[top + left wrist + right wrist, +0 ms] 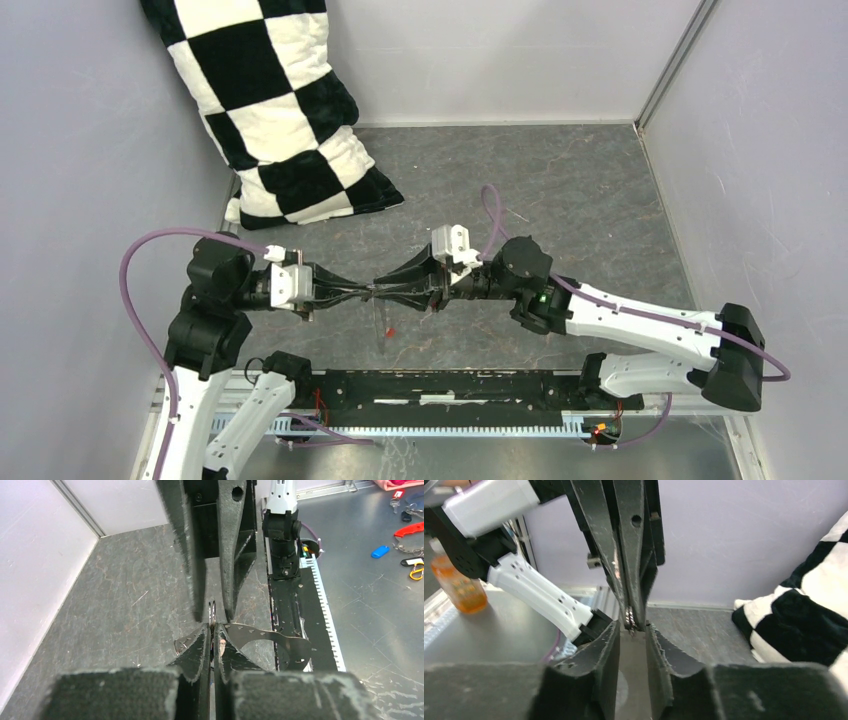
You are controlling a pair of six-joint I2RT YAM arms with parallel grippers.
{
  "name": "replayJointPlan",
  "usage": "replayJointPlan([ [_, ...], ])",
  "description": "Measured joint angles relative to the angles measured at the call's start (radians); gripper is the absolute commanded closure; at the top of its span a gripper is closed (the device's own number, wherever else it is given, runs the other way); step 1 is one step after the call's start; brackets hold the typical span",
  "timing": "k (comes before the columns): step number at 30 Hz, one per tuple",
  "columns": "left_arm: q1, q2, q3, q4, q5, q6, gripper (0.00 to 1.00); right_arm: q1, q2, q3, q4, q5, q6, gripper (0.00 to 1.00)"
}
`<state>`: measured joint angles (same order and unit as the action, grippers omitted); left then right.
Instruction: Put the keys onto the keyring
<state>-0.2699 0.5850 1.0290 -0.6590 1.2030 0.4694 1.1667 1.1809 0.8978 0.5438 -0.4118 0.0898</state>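
Observation:
My two grippers meet tip to tip above the middle of the table. My left gripper (368, 290) (213, 627) is shut on the keyring, whose thin metal edge (212, 613) sticks out past its fingertips. A flat, curved metal piece hangs below the tips, with something red beside it. My right gripper (386, 291) (632, 627) faces the left one with its jaws narrowly apart. They straddle the ring's coiled edge (629, 617) without closing on it. The blue key and the dark key lie beyond the black rail.
A black-and-white checked pillow (275, 110) leans in the back left corner. Grey walls close in the table on three sides. A black rail (450, 390) runs along the near edge. Beyond it lie a blue tag (380, 551), a red tool (409, 529) and an orange bottle (456, 582).

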Motion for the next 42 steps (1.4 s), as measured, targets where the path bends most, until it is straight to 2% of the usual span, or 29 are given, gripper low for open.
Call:
replayJointPlan([
  [2, 0.0, -0.003, 0.0, -0.002, -0.003, 0.004, 0.98, -0.019, 0.0, 0.035, -0.085, -0.035, -0.018, 0.57],
  [4, 0.0, -0.008, 0.0, -0.011, -0.004, 0.024, 0.98, -0.048, 0.006, 0.11, -0.22, -0.074, -0.055, 0.55],
  [12, -0.001, 0.012, 0.008, -0.122, -0.011, 0.161, 0.98, -0.1, 0.163, 0.655, -0.803, -0.182, -0.281, 0.57],
  [15, -0.001, 0.035, 0.015, -0.17, -0.025, 0.216, 0.98, -0.1, 0.224, 0.764, -0.962, -0.197, -0.341, 0.58],
  [19, -0.001, 0.067, 0.026, -0.202, -0.04, 0.262, 0.98, -0.09, 0.276, 0.787, -1.105, -0.198, -0.385, 0.61],
  [26, -0.001, 0.089, 0.034, -0.227, -0.054, 0.288, 0.98, -0.055, 0.332, 0.791, -1.217, -0.18, -0.41, 0.69],
  [37, -0.001, 0.084, 0.036, -0.231, -0.069, 0.317, 0.98, -0.049, 0.339, 0.805, -1.204, -0.152, -0.394, 0.98],
  [39, -0.001, 0.084, 0.036, -0.232, -0.069, 0.322, 0.98, -0.049, 0.339, 0.805, -1.202, -0.15, -0.39, 0.99],
  [40, -0.001, 0.084, 0.036, -0.232, -0.069, 0.323, 0.94, -0.049, 0.339, 0.803, -1.198, -0.149, -0.386, 0.99],
  [42, 0.0, 0.084, 0.036, -0.236, -0.074, 0.329, 0.64, -0.049, 0.335, 0.786, -1.173, -0.146, -0.376, 0.99],
])
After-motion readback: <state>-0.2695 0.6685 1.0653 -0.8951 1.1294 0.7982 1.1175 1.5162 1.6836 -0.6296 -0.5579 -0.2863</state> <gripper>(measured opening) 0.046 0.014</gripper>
